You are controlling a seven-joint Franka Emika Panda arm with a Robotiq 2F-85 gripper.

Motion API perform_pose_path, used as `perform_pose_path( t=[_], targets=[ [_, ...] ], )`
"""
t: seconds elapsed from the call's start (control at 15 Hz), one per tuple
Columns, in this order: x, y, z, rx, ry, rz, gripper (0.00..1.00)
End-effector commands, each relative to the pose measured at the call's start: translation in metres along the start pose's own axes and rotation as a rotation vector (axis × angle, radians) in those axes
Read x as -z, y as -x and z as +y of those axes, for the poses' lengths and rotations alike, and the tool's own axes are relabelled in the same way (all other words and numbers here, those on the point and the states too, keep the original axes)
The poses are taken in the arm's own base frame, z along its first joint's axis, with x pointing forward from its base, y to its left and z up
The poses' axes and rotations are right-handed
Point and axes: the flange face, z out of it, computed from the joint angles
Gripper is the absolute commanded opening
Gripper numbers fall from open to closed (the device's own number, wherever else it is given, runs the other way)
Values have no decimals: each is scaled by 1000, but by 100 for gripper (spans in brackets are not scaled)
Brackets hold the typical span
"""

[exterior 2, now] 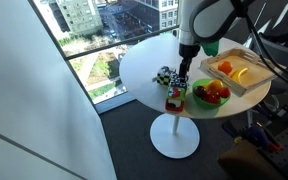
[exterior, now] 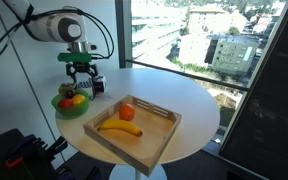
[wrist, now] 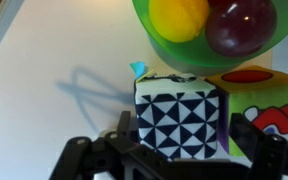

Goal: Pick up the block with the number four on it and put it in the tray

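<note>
Block [wrist: 179,118] sits by the bench edge just beside the green bowl [exterior: 58,104], gripper [wrist: 184,135] spread either side of it, contact unclear: centre the fingers, squeeze squarely, lift straight clear of the bowl, then carry to the tray [exterior: 149,108].

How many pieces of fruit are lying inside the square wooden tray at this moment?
2. In the light-wood square tray, a yellow banana lies nearer the camera in an exterior view, and a round orange fruit sits just behind it. Nothing there seems hidden.
</note>
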Motion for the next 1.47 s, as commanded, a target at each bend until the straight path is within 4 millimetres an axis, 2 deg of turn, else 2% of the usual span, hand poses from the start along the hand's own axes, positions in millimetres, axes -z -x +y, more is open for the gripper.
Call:
perform_pose_path(
  t=[0.0, 0.47, 1.13, 1.2, 1.27, 1.4],
  targets=[
    [-4, -12, -5, 3, 12, 12, 100],
    [-18, -17, -11, 18, 19, 18, 100],
    [-21, -16, -9, 2, 93, 18, 100],
    [-21, -16, -10, 1, 99, 15, 75],
    [-21, -16, -10, 0, 103, 13, 73],
    [-21, -17, -10, -4, 112, 11, 56]
  ],
)
